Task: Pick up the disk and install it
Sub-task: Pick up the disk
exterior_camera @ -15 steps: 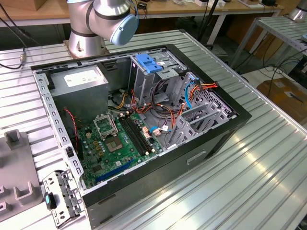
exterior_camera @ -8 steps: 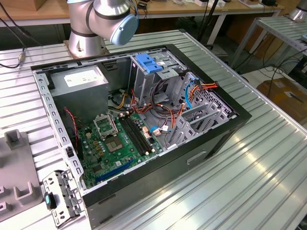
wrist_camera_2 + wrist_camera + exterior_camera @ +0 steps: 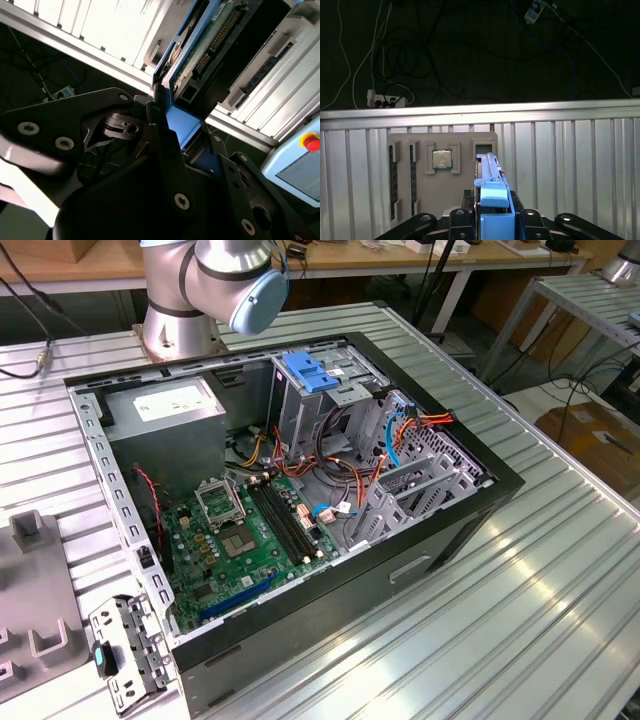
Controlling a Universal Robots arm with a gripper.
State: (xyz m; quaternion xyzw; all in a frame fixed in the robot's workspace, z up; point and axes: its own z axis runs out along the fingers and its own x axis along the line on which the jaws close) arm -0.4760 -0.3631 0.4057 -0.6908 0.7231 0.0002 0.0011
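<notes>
Gripper [image 3: 495, 224] closed on the disk [image 3: 491, 182]: the blue-railed disk stands edge-on, clamped between both fingers [image 3: 529, 222], held up well above the grey tray [image 3: 440, 200].

The computer case [image 3: 420, 570] lies on the slatted table [image 3: 560, 620], with the arm's base [image 3: 175, 325] behind it. Inside, the power supply [image 3: 165, 410] sits to the exterior view's left of the drive cage [image 3: 320, 390], and the motherboard [image 3: 245, 540] lies before both. In the first wrist view the disk [image 3: 490, 172] stands edgewise in the gripper [image 3: 495, 225], with a tray [image 3: 420, 200] beyond it.
</notes>
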